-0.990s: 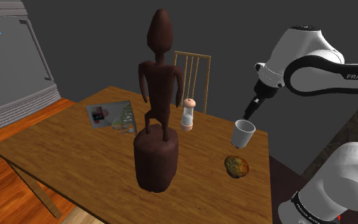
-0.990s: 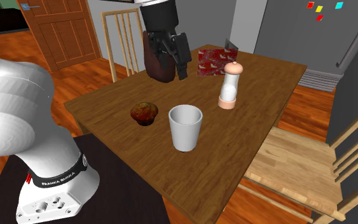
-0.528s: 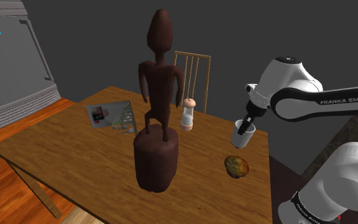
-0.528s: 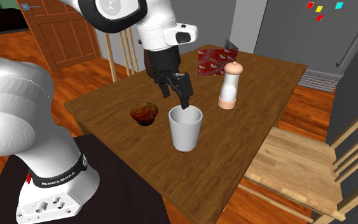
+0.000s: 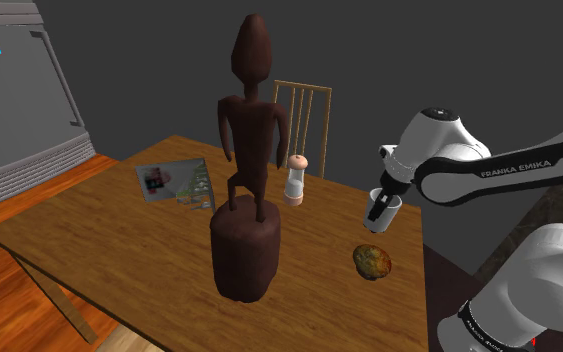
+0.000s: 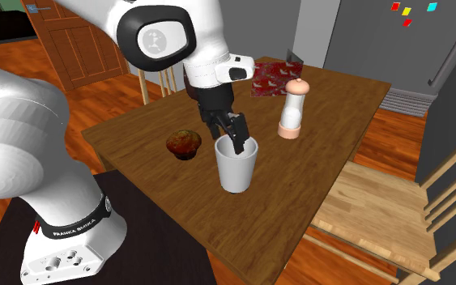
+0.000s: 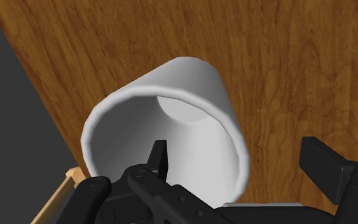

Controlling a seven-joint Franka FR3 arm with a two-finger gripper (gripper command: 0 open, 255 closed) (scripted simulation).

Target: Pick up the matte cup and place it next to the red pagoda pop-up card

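while the claw (image 7: 234,156) stands wide, not yet closed, a muffin (image 6: 184,144) lies near it; the white cup (image 7: 190,83) sits upright on the surface (image 7: 107,44) directly under it, one finger inside the rim, one outside. cup empty; judged light, rigid, smooth, so pinch the wall firmly below the rim. pepper mill (image 6: 292,108) and red card (image 6: 270,78) lie beyond the claw, well apart from it.
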